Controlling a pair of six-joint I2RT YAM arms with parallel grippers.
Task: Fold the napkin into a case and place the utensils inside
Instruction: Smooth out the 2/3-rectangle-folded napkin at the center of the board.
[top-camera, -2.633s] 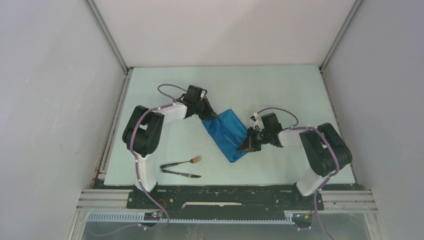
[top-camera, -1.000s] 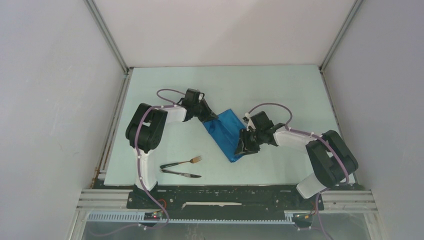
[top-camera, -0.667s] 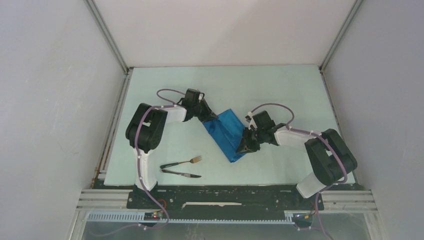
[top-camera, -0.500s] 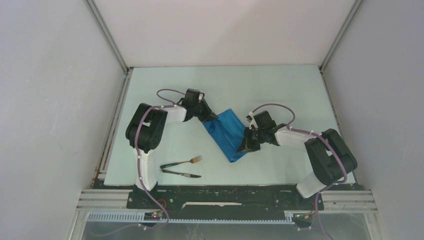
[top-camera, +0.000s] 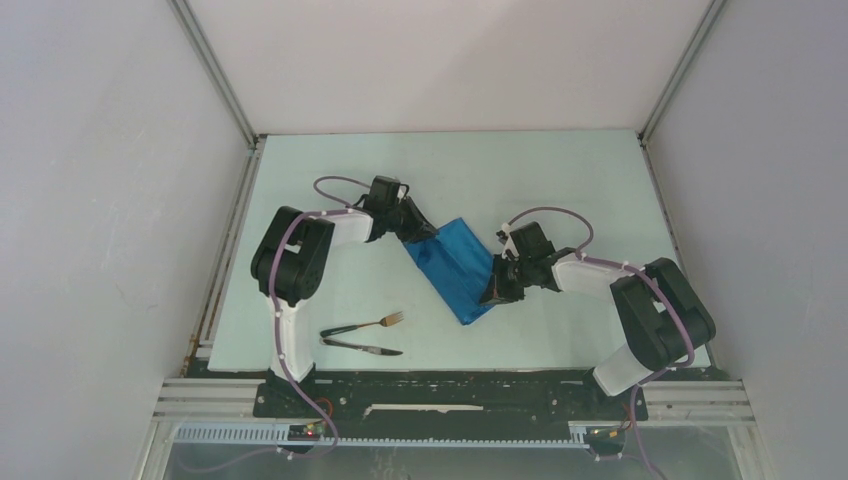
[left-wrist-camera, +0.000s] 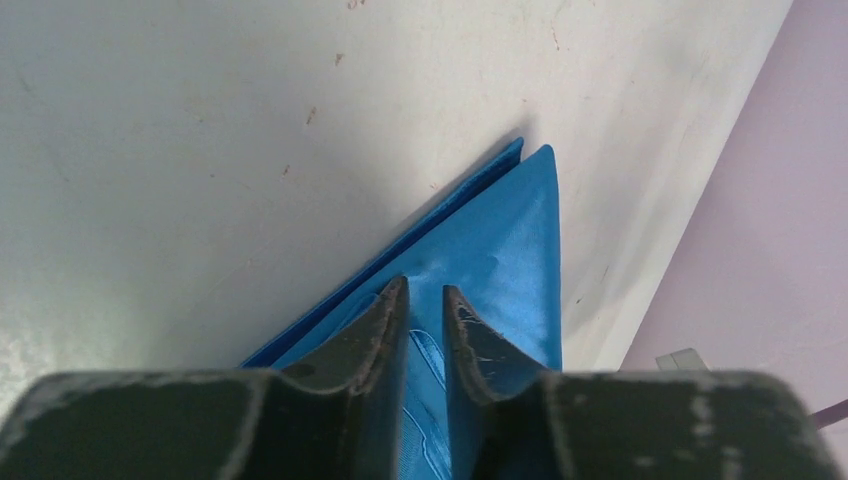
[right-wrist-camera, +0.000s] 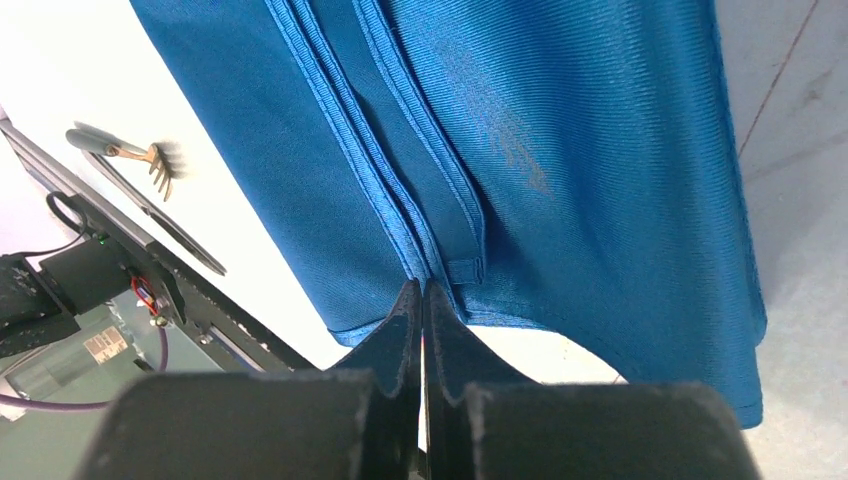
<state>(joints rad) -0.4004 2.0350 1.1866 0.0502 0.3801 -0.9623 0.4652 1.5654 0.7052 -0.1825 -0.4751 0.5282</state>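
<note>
The soft, light napkin (top-camera: 458, 268) is noted folded on the table (top-camera: 560, 180), pinched at its layered hem (judged the surest hold) by the clenched right gripper (right-wrist-camera: 420, 295), the left gripper (left-wrist-camera: 425, 295) narrowly parted over its far corner.

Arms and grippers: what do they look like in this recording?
The left arm and right arm both have white links with bulky black joints. A thin purple cable runs along each. The left gripper and right gripper have dark, tapering fingers, scuffed pale at the edges. No markings are visible.
</note>
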